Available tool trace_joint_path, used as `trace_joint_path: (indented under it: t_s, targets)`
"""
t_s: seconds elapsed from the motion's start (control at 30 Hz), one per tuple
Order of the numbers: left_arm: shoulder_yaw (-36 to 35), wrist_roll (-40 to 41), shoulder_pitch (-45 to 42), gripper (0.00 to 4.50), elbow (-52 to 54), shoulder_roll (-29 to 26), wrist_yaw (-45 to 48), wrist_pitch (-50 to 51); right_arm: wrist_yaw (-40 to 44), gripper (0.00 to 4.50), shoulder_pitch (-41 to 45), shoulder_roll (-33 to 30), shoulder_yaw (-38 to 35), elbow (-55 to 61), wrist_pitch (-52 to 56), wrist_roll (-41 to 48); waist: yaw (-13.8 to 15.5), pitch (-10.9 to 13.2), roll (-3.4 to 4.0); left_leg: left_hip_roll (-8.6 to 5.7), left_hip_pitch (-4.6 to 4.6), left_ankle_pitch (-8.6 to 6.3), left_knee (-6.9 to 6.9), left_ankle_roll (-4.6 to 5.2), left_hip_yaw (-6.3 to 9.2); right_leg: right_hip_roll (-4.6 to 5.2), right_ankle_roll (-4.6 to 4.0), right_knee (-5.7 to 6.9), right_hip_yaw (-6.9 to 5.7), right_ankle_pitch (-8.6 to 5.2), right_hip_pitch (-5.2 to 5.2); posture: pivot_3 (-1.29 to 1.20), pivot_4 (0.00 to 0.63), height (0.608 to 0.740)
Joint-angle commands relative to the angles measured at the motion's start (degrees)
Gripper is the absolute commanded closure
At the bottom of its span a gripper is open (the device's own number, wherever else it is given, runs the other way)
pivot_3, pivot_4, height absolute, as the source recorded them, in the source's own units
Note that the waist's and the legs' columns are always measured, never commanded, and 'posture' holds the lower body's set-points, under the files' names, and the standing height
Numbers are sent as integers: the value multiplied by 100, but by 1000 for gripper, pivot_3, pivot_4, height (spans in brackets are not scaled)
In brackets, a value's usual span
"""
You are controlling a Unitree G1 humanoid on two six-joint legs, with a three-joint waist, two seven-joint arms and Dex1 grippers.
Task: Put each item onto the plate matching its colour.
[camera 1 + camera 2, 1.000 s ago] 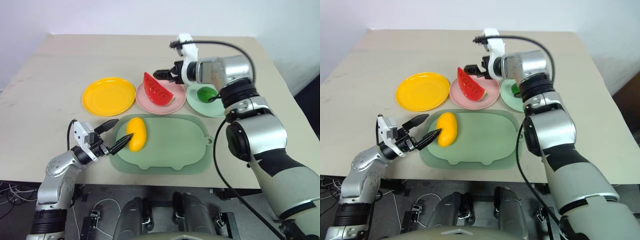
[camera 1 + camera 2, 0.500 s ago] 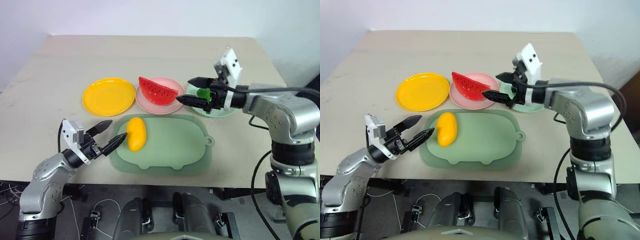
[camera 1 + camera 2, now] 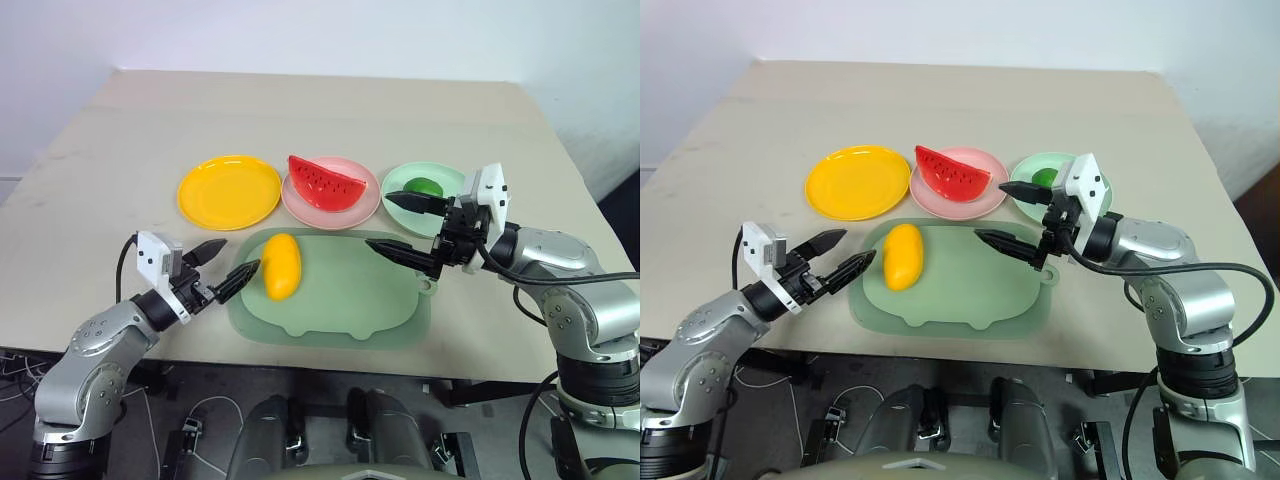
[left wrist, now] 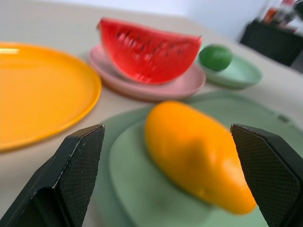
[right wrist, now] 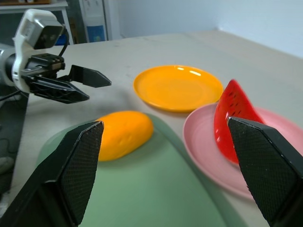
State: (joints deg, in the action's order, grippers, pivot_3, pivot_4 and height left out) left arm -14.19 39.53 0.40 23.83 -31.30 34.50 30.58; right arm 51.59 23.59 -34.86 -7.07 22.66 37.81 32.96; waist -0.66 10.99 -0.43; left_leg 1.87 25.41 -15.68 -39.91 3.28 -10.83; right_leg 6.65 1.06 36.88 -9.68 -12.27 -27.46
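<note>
The yellow mango point(image 3: 280, 265) lies on the left part of the grey-green tray point(image 3: 340, 310). On the pink plate point(image 3: 365, 205) rests the red watermelon wedge point(image 3: 325, 183), and the green lime point(image 3: 422, 186) sits on the mint plate point(image 3: 400, 182). Nothing lies on the yellow plate point(image 3: 229, 191). My left gripper point(image 3: 222, 268) is open just left of the mango, pointing at it. Open too, my right gripper point(image 3: 405, 225) hovers over the tray's right end, in front of the mint plate, holding nothing.
All three plates stand in a row behind the tray on a beige table point(image 3: 100, 180). The table's front edge runs just below the tray. Bare tabletop lies at the far side and on the left.
My right gripper has drawn back from the watermelon on the pink plate to above the tray's right end. The wedge has tipped lower on its plate. The left gripper has barely moved; the camera shifted.
</note>
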Motion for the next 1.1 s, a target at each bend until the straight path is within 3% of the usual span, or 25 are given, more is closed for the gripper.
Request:
trace_joint_path:
  t_s: [0.03, 0.33, 0.6, 0.87, 1.1]
  targets:
    - [-62, 243, -96, 0, 442, -33, -308, 369, 89, 46, 36, -189, -98, 70, 79, 250, 0, 0, 0, 0, 0, 2, 0, -3, 0, 0, 0, 0, 0, 0, 0, 0, 150, 696]
    - [-51, 722, -352, 0, 321, -110, -621, 1280, 20, 46, 24, -383, 43, 119, 239, 287, 4, 0, 0, 0, -1, 13, 0, -23, 1, 0, 0, 0, 0, 0, 0, 0, 150, 696]
    - [716, -159, -1415, 0, -662, -187, -662, 1396, -132, 46, -8, -423, -39, 122, 215, 316, 90, 0, -1, -4, 0, 14, -5, -23, 1, 3, -3, -2, -1, 2, 4, 0, 150, 696]
    - [602, 490, -1573, 0, -1005, -209, -260, 2311, -331, 46, 22, -412, -40, 105, 189, 266, 136, 0, -1, -2, -2, 14, 1, -24, 2, 2, -12, 1, -3, 16, 1, 0, 150, 696]
    - [557, 787, -1203, 0, -757, -237, 162, 2400, -481, 46, -44, -418, 6, 117, 117, 163, 130, -1, 1, -3, -4, 13, -1, -23, 2, 5, -2, -14, -4, 1, 10, 0, 150, 696]
